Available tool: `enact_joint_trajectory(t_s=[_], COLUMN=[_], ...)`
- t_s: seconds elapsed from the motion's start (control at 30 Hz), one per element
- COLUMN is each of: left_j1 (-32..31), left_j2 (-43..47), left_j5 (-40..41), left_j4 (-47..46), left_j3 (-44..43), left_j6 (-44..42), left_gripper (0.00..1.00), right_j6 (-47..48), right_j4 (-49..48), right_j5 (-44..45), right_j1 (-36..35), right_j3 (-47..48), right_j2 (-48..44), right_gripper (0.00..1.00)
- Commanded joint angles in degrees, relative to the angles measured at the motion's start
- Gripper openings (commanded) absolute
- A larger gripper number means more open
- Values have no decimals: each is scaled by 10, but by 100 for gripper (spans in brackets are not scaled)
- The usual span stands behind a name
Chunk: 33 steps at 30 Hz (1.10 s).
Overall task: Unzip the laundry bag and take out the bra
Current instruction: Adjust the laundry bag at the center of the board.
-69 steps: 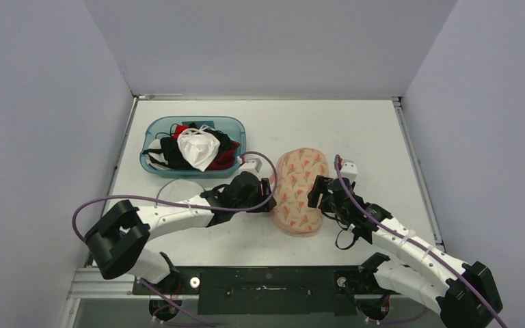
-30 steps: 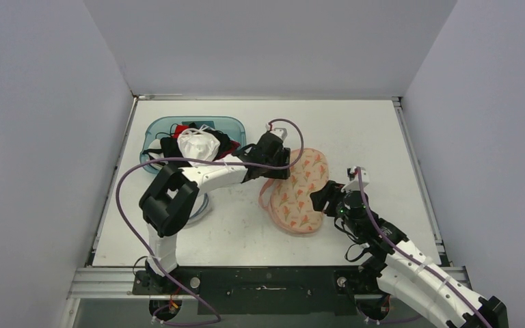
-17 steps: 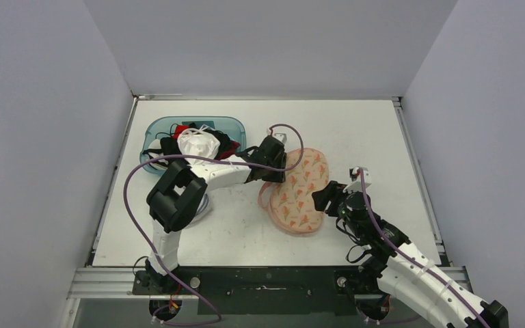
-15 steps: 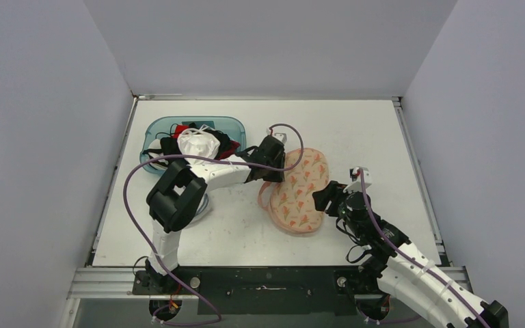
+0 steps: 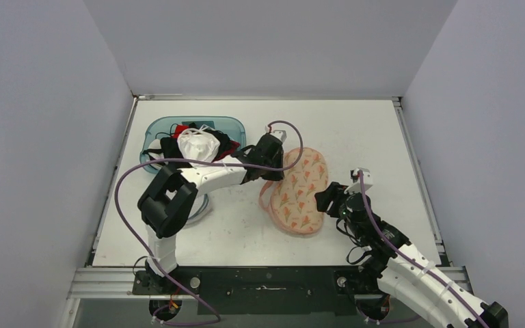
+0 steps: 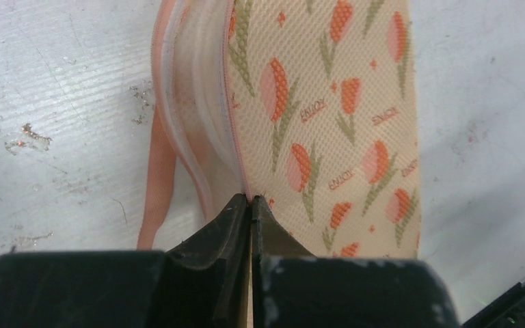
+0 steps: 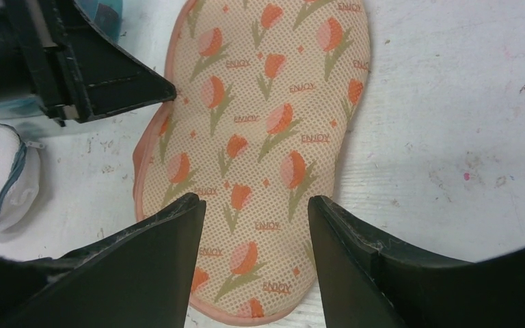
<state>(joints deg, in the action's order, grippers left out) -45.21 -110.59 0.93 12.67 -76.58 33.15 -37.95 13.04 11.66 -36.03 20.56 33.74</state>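
Mesh laundry bag, frame centre, looks zipped; left gripper pinches its zipper seam, right gripper spread; bra unseen.

A bean-shaped peach mesh laundry bag, printed with orange tulips, lies flat on the surface. Its zip edge meets the tips of the closed left end effector. Its near end lies just ahead of the wide-spread right end effector.

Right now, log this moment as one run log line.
left claw: shut on laundry bag zipper edge | right claw: open, over bag | bag: lying on table
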Motion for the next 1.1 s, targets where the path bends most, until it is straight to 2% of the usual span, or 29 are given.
enact_joint_trajectory(t_s=[0.0,0.33,0.83,1.03,1.07], left_j1=[-10,-9,14,11,11], left_j2=[71,101,41,72,81], left_j5=[5,49,95,117,118], left_j4=[-22,-11,-26,-3,3], left_j3=[3,53,84,81,82], left_j6=[12,35,61,60,59], left_gripper=[0,0,0,0,4], right_j6=[3,-17,-18,-10,-9], right_j4=[-18,-40,-35,-32,-31], right_j5=[14,7,5,7,6], right_j1=[3,4,4,4,4], right_j3=[-7,-23,-25,-11,-8], right_j2=[-2,18,16,19,19], right_gripper=[58,58,58,58,59])
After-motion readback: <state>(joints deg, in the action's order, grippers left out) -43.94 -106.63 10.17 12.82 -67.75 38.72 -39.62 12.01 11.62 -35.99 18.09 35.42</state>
